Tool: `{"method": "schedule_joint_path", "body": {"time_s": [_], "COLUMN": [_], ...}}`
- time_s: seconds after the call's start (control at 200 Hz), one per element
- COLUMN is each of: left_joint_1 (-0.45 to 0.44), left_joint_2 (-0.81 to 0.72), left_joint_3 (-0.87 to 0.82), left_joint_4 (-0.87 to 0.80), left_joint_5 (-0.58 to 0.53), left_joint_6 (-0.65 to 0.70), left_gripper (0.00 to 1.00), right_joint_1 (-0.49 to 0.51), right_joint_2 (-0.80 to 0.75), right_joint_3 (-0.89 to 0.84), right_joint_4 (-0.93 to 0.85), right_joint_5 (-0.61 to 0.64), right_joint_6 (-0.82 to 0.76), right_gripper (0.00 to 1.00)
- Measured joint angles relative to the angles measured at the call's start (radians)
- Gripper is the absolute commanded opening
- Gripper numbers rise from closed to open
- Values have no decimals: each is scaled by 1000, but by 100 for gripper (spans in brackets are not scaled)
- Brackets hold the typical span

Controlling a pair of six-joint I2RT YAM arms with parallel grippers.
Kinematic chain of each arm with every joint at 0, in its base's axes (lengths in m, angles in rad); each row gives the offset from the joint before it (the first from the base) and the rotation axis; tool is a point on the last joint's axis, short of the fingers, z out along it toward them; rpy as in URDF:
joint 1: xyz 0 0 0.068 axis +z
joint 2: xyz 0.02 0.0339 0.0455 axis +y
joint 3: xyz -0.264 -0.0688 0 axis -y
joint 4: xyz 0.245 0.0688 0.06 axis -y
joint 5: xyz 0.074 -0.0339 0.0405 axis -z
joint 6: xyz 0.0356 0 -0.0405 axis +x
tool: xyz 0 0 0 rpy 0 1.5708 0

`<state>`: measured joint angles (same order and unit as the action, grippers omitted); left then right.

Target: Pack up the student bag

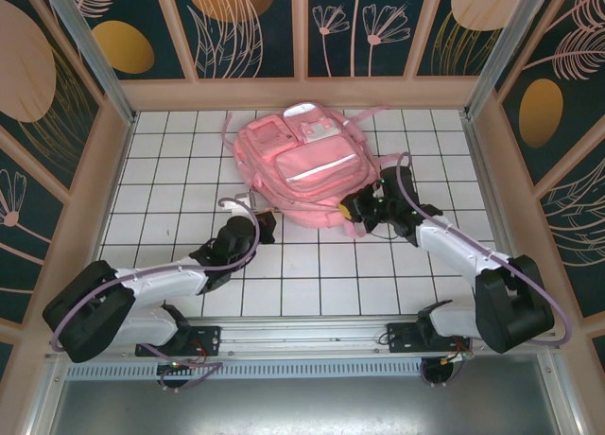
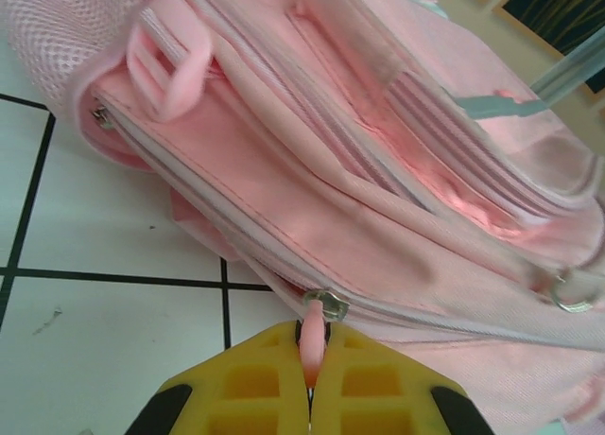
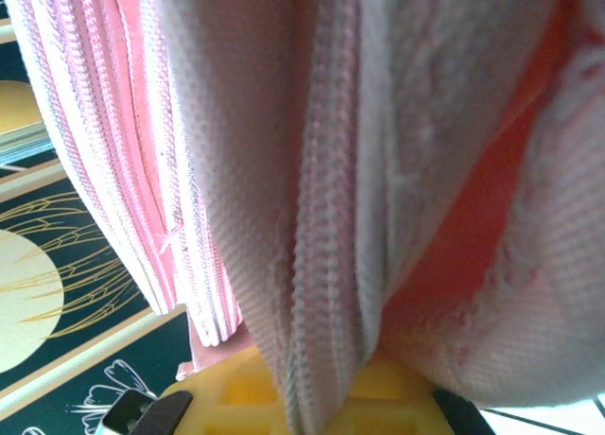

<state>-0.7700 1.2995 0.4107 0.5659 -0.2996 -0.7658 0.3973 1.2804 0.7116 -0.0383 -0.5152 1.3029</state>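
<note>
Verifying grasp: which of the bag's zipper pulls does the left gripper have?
The pink pull on the student bag slider closest to the camera, pinched shut in the left gripper. The corner slider, up at the bag's end, is untouched.

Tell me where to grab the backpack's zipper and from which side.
Pinch the pink pull tab hanging from the metal slider, coming in from the backpack's near edge. The tab sticks out toward the arms; the left gripper pinches it this way.
</note>
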Motion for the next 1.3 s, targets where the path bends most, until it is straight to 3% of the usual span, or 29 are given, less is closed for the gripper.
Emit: {"method": "schedule_joint_path", "body": {"time_s": [0.5,0.54,0.666,0.876,1.066,1.301], "left_joint_1": [92,95,109,156,155,155], "left_joint_2": [97,103,108,95,-11,-127], "left_joint_3": [125,133,142,143,143,135], "left_joint_4": [-102,-108,-129,-192,-294,-355], "left_joint_5": [39,43,45,38,84,118], "left_joint_6": [-61,-67,-72,-47,-10,77], "left_gripper": [0,6,36,68,79,75], "right_joint_1": [-48,-48,-50,-57,-51,-28], "right_joint_2": [-37,-37,-37,-37,-32,24], "right_joint_3": [0,0,-2,-9,-25,-26], "right_joint_4": [-50,-50,-50,-72,-71,-69], "right_joint_5": [-29,-29,-28,-17,-2,9], "right_joint_6": [-48,-48,-49,-68,-74,-94], "right_gripper": [0,0,0,7,9,9]}}
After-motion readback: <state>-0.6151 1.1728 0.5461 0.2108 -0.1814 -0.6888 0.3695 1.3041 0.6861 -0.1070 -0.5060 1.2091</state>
